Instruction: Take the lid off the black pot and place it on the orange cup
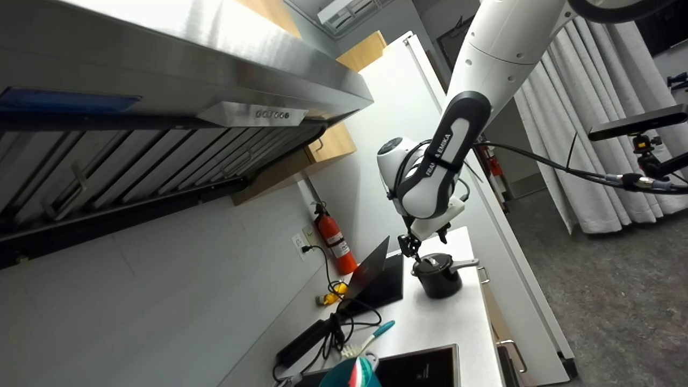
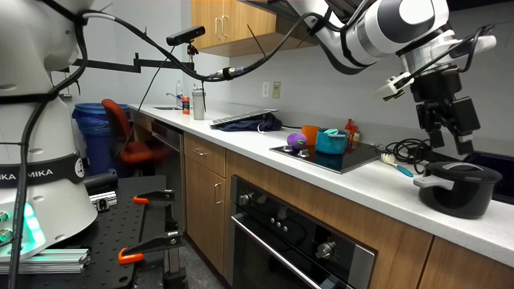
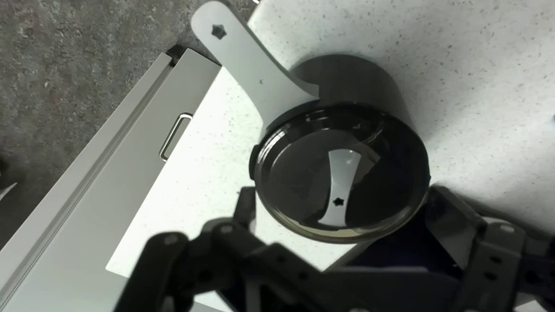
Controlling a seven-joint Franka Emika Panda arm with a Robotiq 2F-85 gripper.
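Hovering above the black pot (image 2: 453,200), the gripper (image 2: 449,143) is released, its fingers (image 3: 453,225) well apart; in the wrist view one shows left of the lid (image 3: 295,173) and the other right. The lid sits on the black pot, on the counter (image 2: 385,184) at near right in an exterior view. Only the wrist view looks down enough to show a star-shaped hole in the lid's pale grip (image 3: 341,182) and another in the black pot's long handle (image 3: 256,73). The orange cup (image 2: 310,134), shown in an exterior view alone, stands far to the left, with a teal pot (image 2: 330,143) just to its right and a round purple thing (image 2: 296,141) nearer, to its left. Both exterior views show a brush (image 2: 402,170) lying between the cooktop (image 2: 351,160) and the black pot. A fire extinguisher (image 1: 337,242) shows in an exterior view alone, left of the black pot, beyond the dark laptop-like thing (image 1: 384,282).
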